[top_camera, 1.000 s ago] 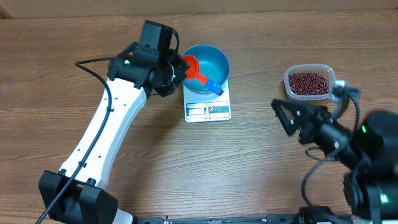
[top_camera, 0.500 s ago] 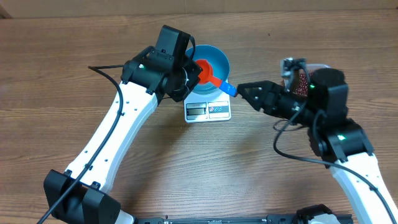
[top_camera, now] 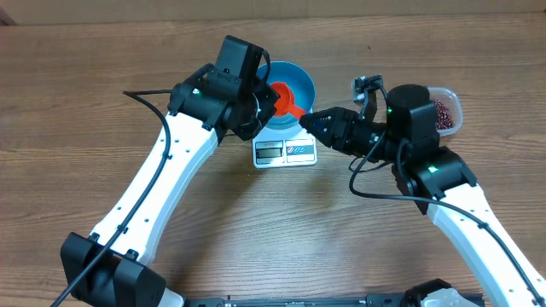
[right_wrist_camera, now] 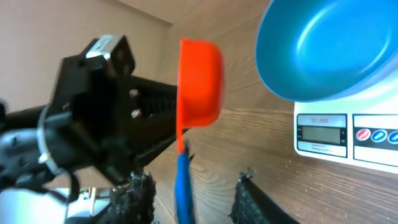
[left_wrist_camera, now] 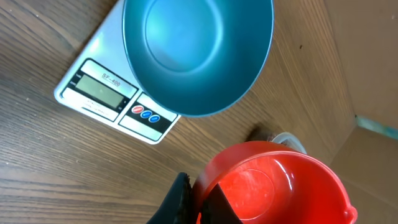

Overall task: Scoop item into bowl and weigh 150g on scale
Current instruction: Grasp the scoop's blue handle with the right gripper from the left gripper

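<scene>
Red scoop (top_camera: 287,99) clamped in the left gripper (top_camera: 266,103) hangs over the blue bowl (top_camera: 301,81)

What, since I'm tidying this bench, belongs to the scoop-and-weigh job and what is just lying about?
Job in hand:
- blue bowl
- white scale under it
- red scoop, held by the left gripper
- clear tub of beans

Lying about:
- cardboard at the far edge

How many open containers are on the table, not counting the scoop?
2. The blue bowl sits on the scale at center; the clear tub of beans is at far right, partly hidden behind the right arm. More may be hidden.
</scene>
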`<action>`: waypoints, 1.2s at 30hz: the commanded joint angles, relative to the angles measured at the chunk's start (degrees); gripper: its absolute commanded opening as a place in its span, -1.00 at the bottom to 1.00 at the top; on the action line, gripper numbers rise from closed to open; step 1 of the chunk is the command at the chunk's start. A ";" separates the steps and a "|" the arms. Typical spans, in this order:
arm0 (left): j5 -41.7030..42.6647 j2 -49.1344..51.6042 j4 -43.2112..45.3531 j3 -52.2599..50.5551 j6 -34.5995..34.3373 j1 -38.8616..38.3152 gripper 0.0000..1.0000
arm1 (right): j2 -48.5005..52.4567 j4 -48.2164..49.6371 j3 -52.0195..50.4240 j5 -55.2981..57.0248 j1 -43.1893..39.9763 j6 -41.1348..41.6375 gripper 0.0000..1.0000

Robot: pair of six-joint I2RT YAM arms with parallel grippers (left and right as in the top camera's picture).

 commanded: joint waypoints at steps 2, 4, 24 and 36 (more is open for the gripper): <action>0.57 0.22 0.04 -0.20 -1.16 -0.92 -0.91 | 0.04 2.25 1.03 0.66 0.33 0.52 -0.25; 0.59 0.22 0.07 -0.20 -1.16 -0.98 -0.91 | 0.04 3.04 1.03 0.68 0.33 0.81 -0.30; 2.12 0.22 0.11 -0.20 -3.13 -1.62 -0.91 | 0.04 3.65 1.03 1.62 0.33 4.83 -0.64; 1.79 0.22 0.07 -0.20 -3.08 -1.95 -0.71 | 0.04 3.63 1.03 2.60 0.33 4.83 -0.93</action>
